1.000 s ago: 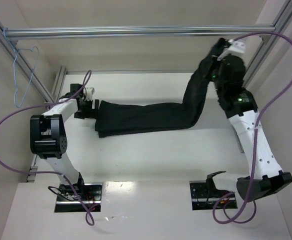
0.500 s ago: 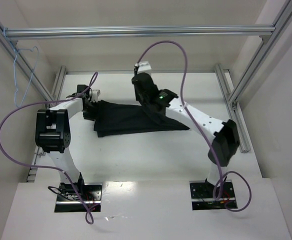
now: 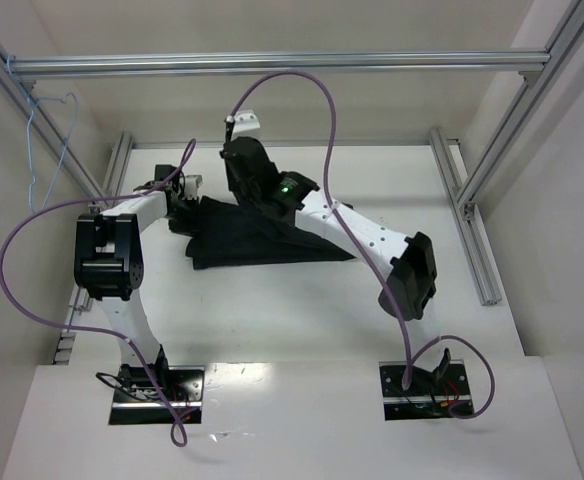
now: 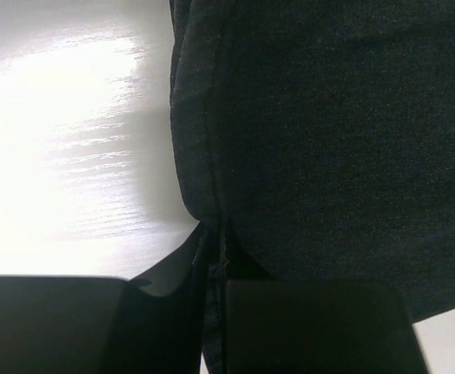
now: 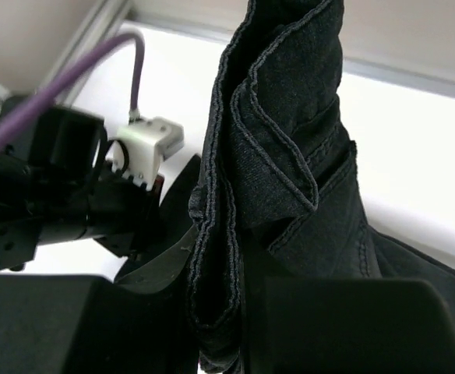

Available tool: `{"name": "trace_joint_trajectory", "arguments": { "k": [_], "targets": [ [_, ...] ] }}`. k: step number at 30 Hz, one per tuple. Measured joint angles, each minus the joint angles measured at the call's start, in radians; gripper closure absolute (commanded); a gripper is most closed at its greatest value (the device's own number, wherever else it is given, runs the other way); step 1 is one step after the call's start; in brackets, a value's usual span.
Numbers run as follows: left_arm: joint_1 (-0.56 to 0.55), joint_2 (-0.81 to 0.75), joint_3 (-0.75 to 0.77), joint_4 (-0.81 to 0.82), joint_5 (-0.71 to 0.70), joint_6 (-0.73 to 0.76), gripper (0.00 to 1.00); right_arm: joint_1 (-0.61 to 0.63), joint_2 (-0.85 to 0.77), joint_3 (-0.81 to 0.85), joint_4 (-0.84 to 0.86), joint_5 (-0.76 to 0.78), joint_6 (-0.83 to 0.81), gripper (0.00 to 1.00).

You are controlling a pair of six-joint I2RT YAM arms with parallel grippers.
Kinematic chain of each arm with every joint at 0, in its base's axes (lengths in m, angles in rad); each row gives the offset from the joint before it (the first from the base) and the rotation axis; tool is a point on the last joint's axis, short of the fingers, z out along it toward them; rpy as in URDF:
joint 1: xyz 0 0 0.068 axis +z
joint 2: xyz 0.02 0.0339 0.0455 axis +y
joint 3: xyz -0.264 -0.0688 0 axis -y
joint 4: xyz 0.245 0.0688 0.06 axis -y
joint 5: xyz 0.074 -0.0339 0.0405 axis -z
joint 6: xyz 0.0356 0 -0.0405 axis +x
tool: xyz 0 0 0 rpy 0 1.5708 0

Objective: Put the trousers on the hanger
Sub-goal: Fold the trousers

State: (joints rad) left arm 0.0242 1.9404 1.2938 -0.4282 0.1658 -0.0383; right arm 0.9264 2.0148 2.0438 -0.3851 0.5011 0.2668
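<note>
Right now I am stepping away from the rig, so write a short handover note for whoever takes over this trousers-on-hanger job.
The left end effector is shut on an edge of the plain black soft fabric trousers, low over the white table.
The right end effector is shut on a bunched fold of the trousers, raised off the table.
The thin light-blue wire hanger hangs bare from the silver frame bar at far left, apart from both arms.
Done: both arms grip the trousers.
Left: carry them to the hanger and drape them over it.
</note>
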Motion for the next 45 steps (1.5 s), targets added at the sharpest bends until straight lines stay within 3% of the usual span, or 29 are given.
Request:
{"name": "trace_joint_trajectory", "arguments": {
  "k": [12,13,15,16,17,18,20,23,25,26,30,32,36,40,45],
  "targets": [
    [0.000,0.009,0.015,-0.003,0.002,0.000,0.90,0.017,0.334,0.061,0.015,-0.177,0.006,1.00],
    [0.000,0.009,0.016,-0.005,0.000,-0.001,0.88,0.018,0.339,0.061,0.018,-0.203,0.008,0.95],
    [0.000,0.010,0.019,-0.007,-0.013,-0.009,0.75,0.018,0.339,0.061,0.030,-0.250,0.008,0.84],
    [-0.001,0.011,0.023,-0.011,-0.028,-0.016,0.69,0.017,0.339,0.061,0.038,-0.278,0.006,0.70],
    [-0.003,0.011,0.025,-0.013,-0.044,-0.019,0.62,0.017,0.339,0.059,0.044,-0.308,0.003,0.63],
    [-0.004,0.011,0.027,-0.014,-0.065,-0.023,0.44,0.016,0.339,0.054,0.049,-0.342,0.000,0.55],
    [-0.002,0.010,0.030,-0.014,-0.118,-0.026,0.32,0.018,0.339,0.043,0.065,-0.426,-0.005,0.37],
    [0.010,0.005,0.035,-0.018,-0.183,-0.047,0.21,0.021,0.339,0.039,0.077,-0.529,-0.021,0.33],
    [0.014,-0.010,0.036,-0.020,-0.236,-0.047,0.19,0.023,0.339,0.039,0.089,-0.584,-0.025,0.33],
    [0.016,-0.027,0.036,-0.023,-0.264,-0.045,0.18,0.023,0.339,0.039,0.091,-0.606,-0.026,0.33],
    [0.027,-0.116,0.037,-0.036,-0.341,-0.041,0.17,0.024,0.325,0.033,0.086,-0.661,-0.032,0.59],
    [0.032,-0.160,0.042,-0.045,-0.377,-0.038,0.15,0.024,0.278,-0.014,0.092,-0.676,-0.034,0.65],
    [0.035,-0.218,0.051,-0.059,-0.413,-0.022,0.15,0.025,0.083,-0.215,0.117,-0.665,-0.033,0.74],
    [0.037,-0.248,0.053,-0.113,-0.323,0.007,0.14,0.017,-0.135,-0.377,0.157,-0.566,-0.012,0.99],
    [0.024,-0.288,0.054,-0.147,-0.152,0.040,0.16,-0.107,-0.288,-0.552,0.213,-0.491,0.116,1.00]
  ]
}}
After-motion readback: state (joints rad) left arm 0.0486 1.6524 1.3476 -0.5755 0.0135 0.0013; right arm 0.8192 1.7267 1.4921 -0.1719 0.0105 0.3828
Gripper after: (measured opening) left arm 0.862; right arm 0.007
